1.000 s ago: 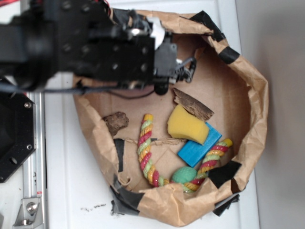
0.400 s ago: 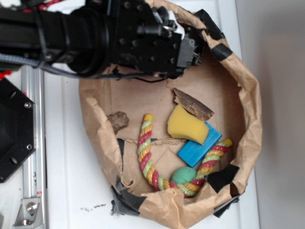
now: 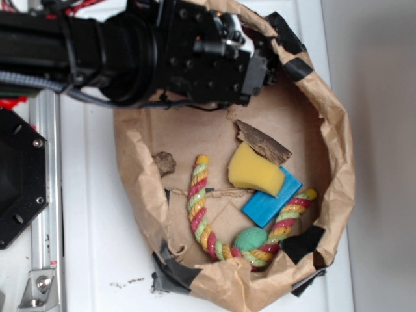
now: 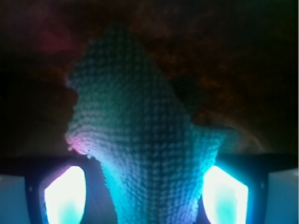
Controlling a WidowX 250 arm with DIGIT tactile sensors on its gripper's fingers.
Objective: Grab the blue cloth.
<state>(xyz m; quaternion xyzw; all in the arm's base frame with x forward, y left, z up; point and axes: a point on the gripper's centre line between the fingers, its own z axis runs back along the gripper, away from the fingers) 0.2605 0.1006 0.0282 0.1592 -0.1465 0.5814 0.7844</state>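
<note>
The cloth is seen between the fingers of the claw, which is lowered into the bag. Whether it is gripped cannot be told; closing and lifting probably remain.

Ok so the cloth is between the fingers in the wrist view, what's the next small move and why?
Probably close the gripper. In the wrist view the blue cloth bunches up between the two lit fingers, which look spread at either side; whether they already pinch it can't be told.
</note>
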